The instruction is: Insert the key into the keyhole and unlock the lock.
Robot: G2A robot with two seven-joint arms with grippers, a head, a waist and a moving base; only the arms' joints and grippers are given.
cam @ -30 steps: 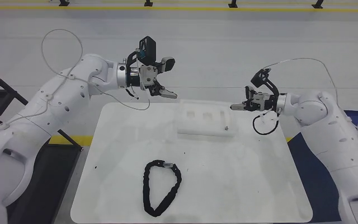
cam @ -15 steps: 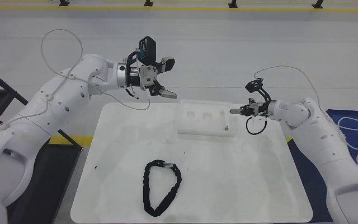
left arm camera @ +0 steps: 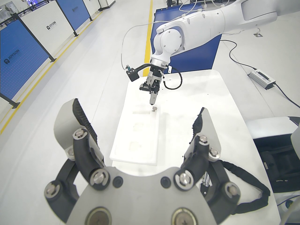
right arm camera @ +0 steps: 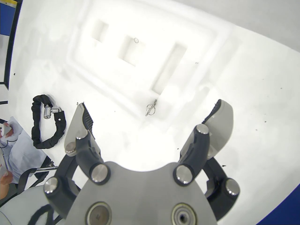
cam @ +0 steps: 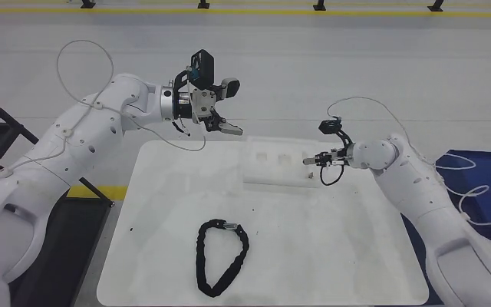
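- The white table (cam: pixel 322 245) carried a foam tray and a chain lock.
- The white foam tray (cam: pixel 265 175) sat at the table's far side and had three recesses cut into it.
- The chain lock (cam: pixel 221 257), a black-sleeved loop with a silver lock body, lay on the table's near part, well apart from the tray.
- The left claw (cam: pixel 234 107) hung over the table's far left edge with its fingers spread wide, holding nothing.
- The right claw (cam: pixel 309 162) was poised just above the tray's right end, pointing down at the key, fingers apart and empty.
- The key (right arm camera: pixel 150 110), small and on a ring, lay on the foam just beside the end of the long recess.
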